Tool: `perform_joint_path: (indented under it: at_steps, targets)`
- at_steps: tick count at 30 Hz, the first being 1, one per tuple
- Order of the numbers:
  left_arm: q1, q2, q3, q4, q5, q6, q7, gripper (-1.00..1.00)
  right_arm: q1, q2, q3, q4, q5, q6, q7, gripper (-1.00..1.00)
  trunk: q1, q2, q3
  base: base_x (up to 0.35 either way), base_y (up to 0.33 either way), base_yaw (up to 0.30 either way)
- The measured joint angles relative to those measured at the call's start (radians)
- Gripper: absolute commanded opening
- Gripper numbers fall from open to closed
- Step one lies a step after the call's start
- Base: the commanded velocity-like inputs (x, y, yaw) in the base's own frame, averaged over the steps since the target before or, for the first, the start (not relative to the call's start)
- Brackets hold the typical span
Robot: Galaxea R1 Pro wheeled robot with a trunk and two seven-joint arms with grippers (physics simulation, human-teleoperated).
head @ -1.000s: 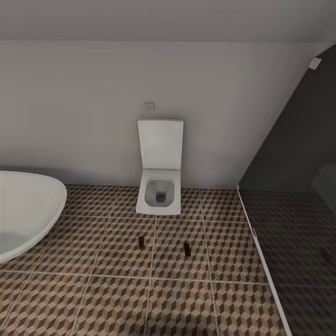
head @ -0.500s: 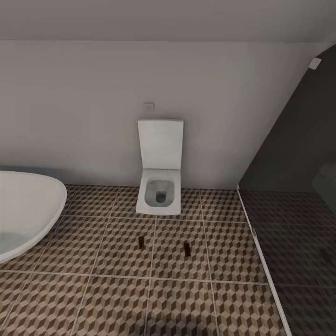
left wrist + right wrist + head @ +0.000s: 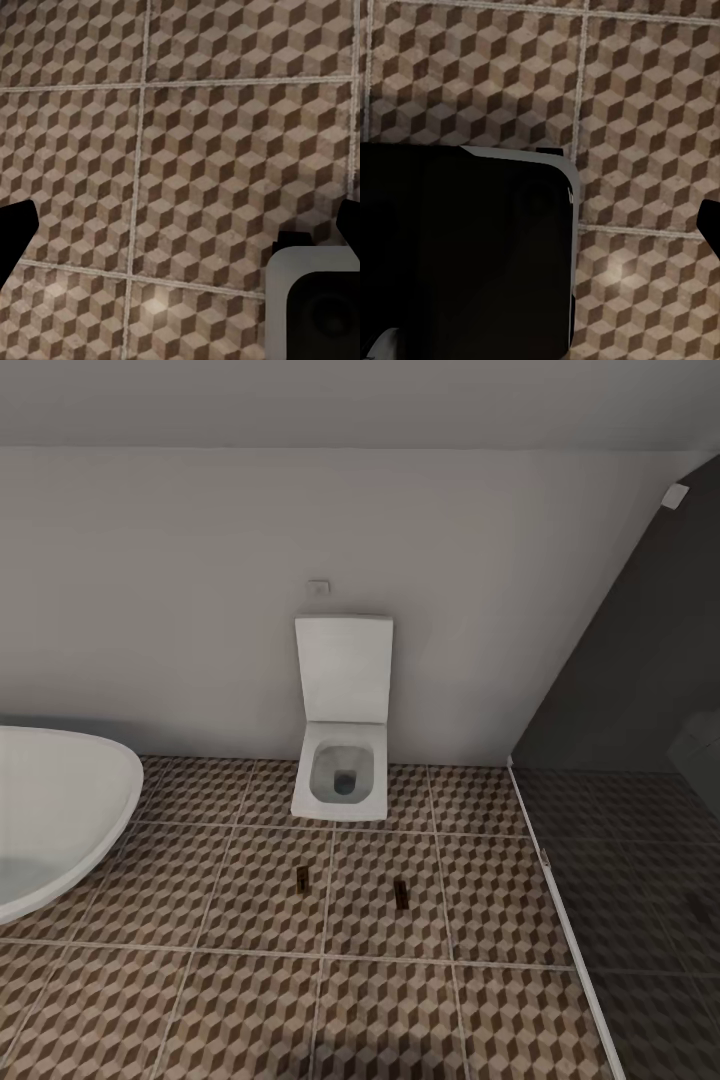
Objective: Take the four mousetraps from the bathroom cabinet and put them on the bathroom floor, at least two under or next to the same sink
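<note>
- Looking over the bathroom floor of cube-patterned brown-and-beige tiles (image 3: pixel 250 1000), two small flat dark brown mousetraps lie there: one (image 3: pixel 302 876) and another (image 3: pixel 401 891), both in front of the white square toilet (image 3: pixel 341 770).
- No sink is identifiable; the white curved basin or tub (image 3: pixel 60 800) at the floor's left edge may not count, so I would check before placing traps.
- Left gripper (image 3: pixel 180 232): dark fingertips at the frame's sides, spread apart, nothing between them.
- Right gripper: I cannot tell its state.
- Both traps lie well apart from either gripper.

black fingertips (image 3: pixel 15 236), grey rounded body panel with black inset (image 3: pixel 315 304)
</note>
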Motion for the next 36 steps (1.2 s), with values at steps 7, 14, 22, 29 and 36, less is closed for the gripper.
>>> perform_joint_path:
  at_steps: [7,14,22,29,36]
  targets:
    - [0.000,0.000,0.000,0.000,0.000,0.000,0.000,1.00,0.000,0.000,0.000,0.000,0.000,0.000,0.000,1.00,0.000,0.000,0.000,0.000,0.000,0.000]
    - [0.000,0.000,0.000,0.000,0.000,0.000,0.000,1.00,0.000,0.000,0.000,0.000,0.000,0.000,0.000,1.00,0.000,0.000,0.000,0.000,0.000,0.000]
    - [0.000,0.000,0.000,0.000,0.000,0.000,0.000,1.00,0.000,0.000,0.000,0.000,0.000,0.000,0.000,1.00,0.000,0.000,0.000,0.000,0.000,0.000]
    - [0.000,0.000,0.000,0.000,0.000,0.000,0.000,1.00,0.000,0.000,0.000,0.000,0.000,0.000,0.000,1.00,0.000,0.000,0.000,0.000,0.000,0.000]
    - [0.000,0.000,0.000,0.000,0.000,0.000,0.000,1.00,0.000,0.000,0.000,0.000,0.000,0.000,0.000,1.00,0.000,0.000,0.000,0.000,0.000,0.000]
